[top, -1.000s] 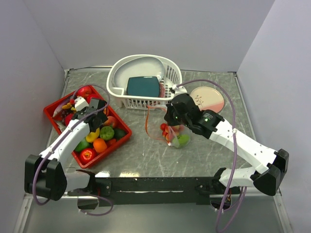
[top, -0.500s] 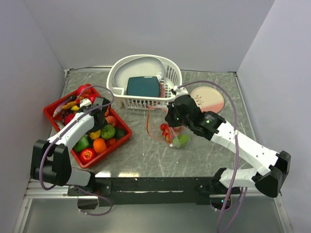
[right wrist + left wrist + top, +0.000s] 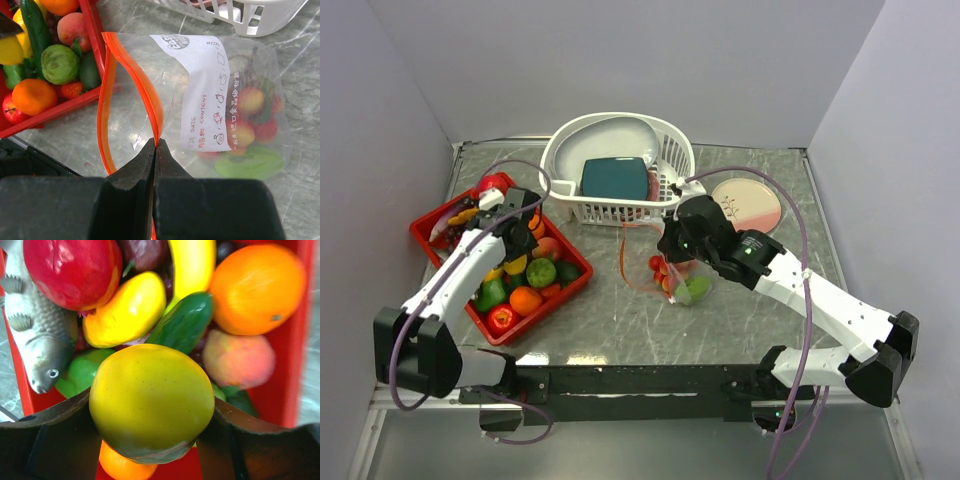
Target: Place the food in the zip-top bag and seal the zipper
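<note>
My left gripper is over the red tray and shut on a round yellow-green fruit, which fills the space between its fingers. More food lies below it in the tray: an orange, a peach, a green cucumber and a red apple. My right gripper is shut on the orange-red zipper and holds the mouth of the clear zip-top bag open, facing the tray. Red and green pieces lie in the bag's bottom.
A white slotted basket with a teal slab stands at the back centre. A pink plate lies at the back right. A grey toy fish lies at the tray's edge.
My left arm has closed its gripper over the tray with the yellow-green fruit between its fingers and the fruit has risen a little. The right gripper and the bag have hardly moved.
</note>
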Controlling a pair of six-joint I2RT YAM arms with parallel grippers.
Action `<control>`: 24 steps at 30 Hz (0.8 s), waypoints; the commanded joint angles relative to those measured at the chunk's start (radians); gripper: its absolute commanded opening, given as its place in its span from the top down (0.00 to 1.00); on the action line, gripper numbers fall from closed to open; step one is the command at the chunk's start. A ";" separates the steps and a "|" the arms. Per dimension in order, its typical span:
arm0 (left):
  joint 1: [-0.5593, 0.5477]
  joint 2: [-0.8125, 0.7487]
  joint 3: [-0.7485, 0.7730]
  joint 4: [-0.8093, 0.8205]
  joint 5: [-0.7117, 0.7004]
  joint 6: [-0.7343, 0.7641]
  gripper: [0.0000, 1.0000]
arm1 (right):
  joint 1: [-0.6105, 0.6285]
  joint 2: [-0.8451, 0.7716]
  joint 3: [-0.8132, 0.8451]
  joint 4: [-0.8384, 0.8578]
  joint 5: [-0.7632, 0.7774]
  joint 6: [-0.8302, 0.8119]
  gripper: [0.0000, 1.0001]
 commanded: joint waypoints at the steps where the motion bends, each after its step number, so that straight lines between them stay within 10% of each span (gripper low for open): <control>1: -0.009 -0.079 0.087 -0.026 0.073 0.048 0.80 | -0.003 -0.024 0.001 0.049 -0.006 -0.008 1.00; 12: -0.427 -0.094 0.267 0.215 0.259 -0.145 0.87 | -0.005 0.014 0.053 0.030 0.011 0.014 1.00; 24: -0.602 -0.053 0.090 0.629 0.233 -0.268 0.84 | -0.006 0.081 0.153 -0.017 0.047 0.057 1.00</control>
